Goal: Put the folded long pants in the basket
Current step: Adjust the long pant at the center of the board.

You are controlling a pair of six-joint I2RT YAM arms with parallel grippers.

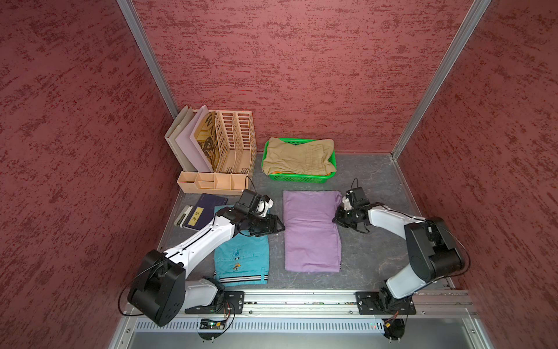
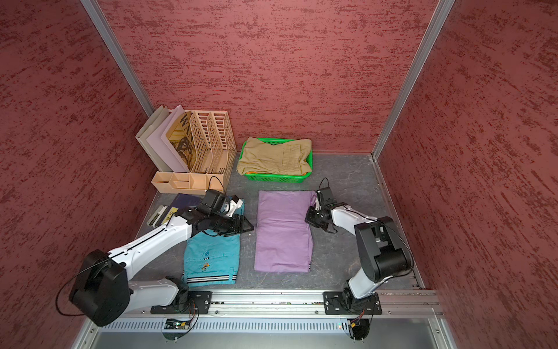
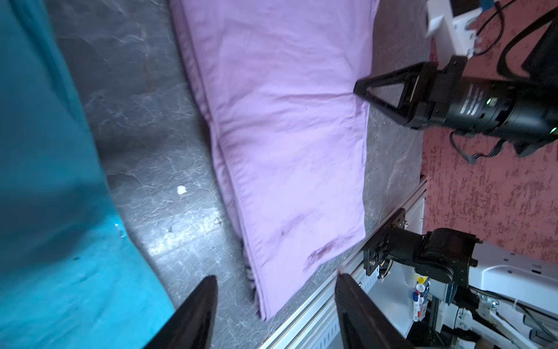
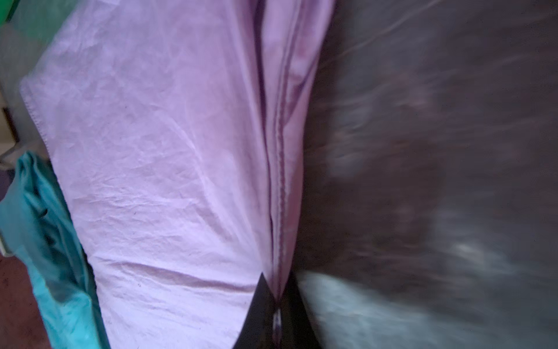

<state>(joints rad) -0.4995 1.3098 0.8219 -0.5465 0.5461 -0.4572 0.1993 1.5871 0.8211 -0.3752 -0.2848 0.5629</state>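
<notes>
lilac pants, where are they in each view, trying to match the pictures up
Top view: lilac pants mid-picture, just right of the teal pants.
Top view: dead centre, teal pants again on their left.
Left wrist: across the middle, teal pants along one edge.
Right wrist: filling the middle, teal pants at one edge.
Shared landmark: the teal pants.
</notes>
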